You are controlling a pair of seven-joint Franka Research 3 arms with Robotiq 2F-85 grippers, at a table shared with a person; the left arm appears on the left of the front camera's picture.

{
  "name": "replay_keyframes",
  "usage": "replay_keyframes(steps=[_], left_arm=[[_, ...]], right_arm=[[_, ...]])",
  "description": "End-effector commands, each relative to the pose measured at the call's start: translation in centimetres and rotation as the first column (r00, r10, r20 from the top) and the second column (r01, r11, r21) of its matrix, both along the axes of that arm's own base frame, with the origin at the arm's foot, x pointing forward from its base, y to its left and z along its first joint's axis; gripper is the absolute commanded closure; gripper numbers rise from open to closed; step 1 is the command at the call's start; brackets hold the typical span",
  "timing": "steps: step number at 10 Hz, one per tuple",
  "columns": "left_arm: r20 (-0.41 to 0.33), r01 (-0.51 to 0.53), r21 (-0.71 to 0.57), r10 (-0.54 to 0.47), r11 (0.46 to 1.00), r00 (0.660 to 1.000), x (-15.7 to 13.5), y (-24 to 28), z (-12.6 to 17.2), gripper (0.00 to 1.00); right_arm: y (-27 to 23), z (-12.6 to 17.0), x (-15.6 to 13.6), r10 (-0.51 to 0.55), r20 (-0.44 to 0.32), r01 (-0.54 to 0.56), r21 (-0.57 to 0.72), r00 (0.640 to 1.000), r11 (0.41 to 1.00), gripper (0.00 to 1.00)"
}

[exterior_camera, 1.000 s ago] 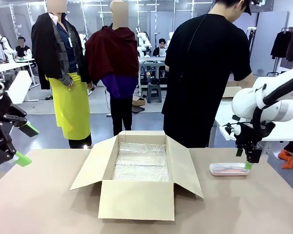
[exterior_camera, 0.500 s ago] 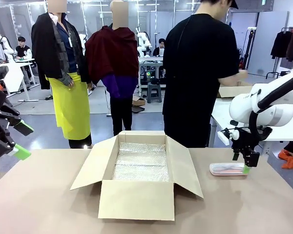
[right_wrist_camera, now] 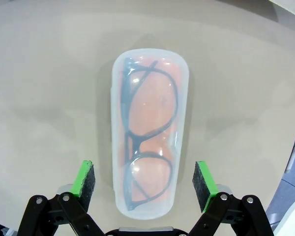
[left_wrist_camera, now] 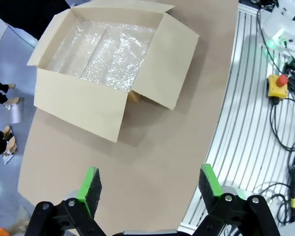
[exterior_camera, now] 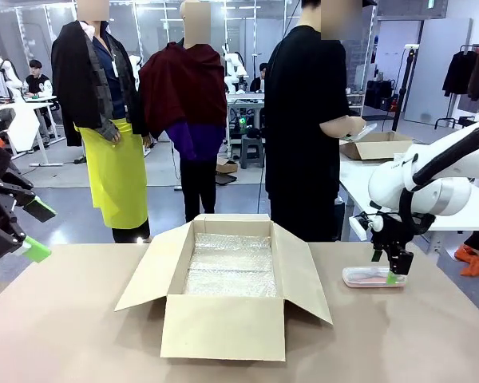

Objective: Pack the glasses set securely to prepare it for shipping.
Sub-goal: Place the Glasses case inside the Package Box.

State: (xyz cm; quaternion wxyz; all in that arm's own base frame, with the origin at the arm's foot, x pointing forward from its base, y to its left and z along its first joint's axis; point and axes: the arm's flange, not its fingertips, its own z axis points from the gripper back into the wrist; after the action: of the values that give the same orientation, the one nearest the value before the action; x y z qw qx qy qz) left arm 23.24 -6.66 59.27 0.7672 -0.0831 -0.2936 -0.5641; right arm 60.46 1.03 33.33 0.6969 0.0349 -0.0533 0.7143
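A pale pink glasses case (exterior_camera: 371, 276) with a translucent top lies on the table at the right, and dark-framed glasses show through its lid (right_wrist_camera: 148, 129). My right gripper (exterior_camera: 396, 273) hangs open just above the case's right end; in the right wrist view its green pads (right_wrist_camera: 86, 179) stand either side of the case without touching it (right_wrist_camera: 144, 181). My left gripper (exterior_camera: 30, 230) is open and empty, raised off the table's left edge. In the left wrist view it (left_wrist_camera: 148, 186) looks down on the table and an open box.
An open cardboard box (exterior_camera: 223, 325) lined with bubble wrap (exterior_camera: 230, 266) stands mid-table, flaps spread. A person in black (exterior_camera: 303, 120) stands behind the far edge, side-on, holding something at another table with a box (exterior_camera: 377, 145).
My right gripper has shifted slightly left along the pink case and lower. The person has turned toward the table behind. My left gripper has turned a little.
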Motion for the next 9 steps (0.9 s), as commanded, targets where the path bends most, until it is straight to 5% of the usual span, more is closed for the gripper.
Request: replay_keyframes(steps=[1,7,9], left_arm=[[0.003,0.019,0.004,-0.019,1.0,1.0,-0.1,-0.1,0.0,0.0],[0.003,0.019,0.004,-0.019,1.0,1.0,-0.1,-0.1,0.0,0.0],[0.003,0.019,0.004,-0.019,1.0,1.0,-0.1,-0.1,0.0,0.0]], right_arm=[[0.9,-0.9,0.4,-0.027,0.011,0.027,-0.014,1.0,1.0,0.0],[2.8,-2.7,1.5,-0.072,0.0,0.071,-0.08,0.997,0.994,0.0],[3.2,-2.6,1.3,-0.081,0.019,0.083,-0.105,0.997,0.991,0.15]])
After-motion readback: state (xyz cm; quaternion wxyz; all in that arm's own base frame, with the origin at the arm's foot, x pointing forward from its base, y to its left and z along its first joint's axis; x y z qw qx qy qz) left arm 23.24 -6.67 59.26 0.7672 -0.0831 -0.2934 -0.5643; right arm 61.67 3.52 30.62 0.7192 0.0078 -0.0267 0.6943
